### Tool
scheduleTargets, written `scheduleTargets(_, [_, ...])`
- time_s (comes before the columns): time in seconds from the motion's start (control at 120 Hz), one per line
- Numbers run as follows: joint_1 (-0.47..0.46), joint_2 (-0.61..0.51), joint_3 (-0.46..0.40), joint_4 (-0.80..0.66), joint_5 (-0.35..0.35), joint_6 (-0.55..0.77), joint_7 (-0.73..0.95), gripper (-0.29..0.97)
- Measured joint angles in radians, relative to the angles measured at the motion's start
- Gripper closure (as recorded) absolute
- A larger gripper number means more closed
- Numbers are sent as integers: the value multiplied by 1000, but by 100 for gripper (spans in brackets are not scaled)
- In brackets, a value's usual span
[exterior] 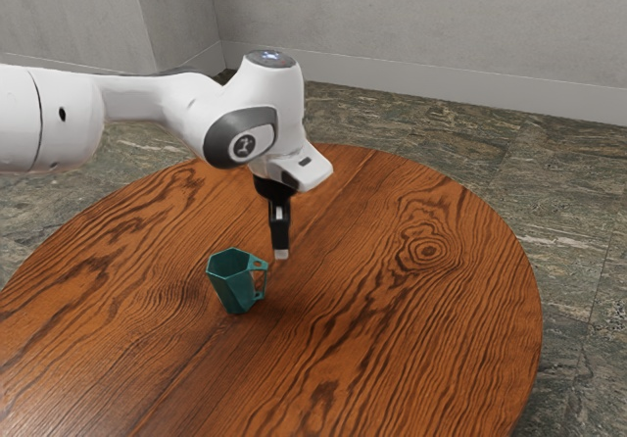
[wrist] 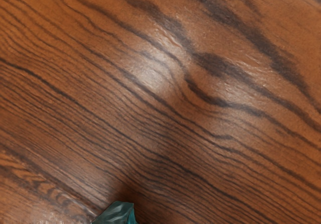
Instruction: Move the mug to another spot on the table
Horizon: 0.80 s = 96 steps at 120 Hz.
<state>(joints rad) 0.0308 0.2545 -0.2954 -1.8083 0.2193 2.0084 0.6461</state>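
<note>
Hand (exterior: 281,253), holding nothing, grip state (open or closed) unclear, over upright mug (exterior: 231,282) w/ handle (exterior: 261,276) toward the exterior view's right.

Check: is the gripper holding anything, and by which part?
No, nothing. The gripper is at the handle of the mug, which stands on the table.

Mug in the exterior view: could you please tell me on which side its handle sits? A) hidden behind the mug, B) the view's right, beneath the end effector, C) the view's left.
B: the teal mug carries its handle on the exterior view's right, just below the end effector.
</note>
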Motion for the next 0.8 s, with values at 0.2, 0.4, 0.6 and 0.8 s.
scheduleTargets(0.2, [1, -172, 104, -13, -104, -14, 41, 0])
scheduleTargets(0.4, [75, -250, 159, 116, -151, -180, 32, 0])
scheduleTargets(0.6, [182, -247, 166, 195, -160, -313, -79, 0])
scheduleTargets(0.8, [275, -240, 165, 275, -160, -436, -255, 0])
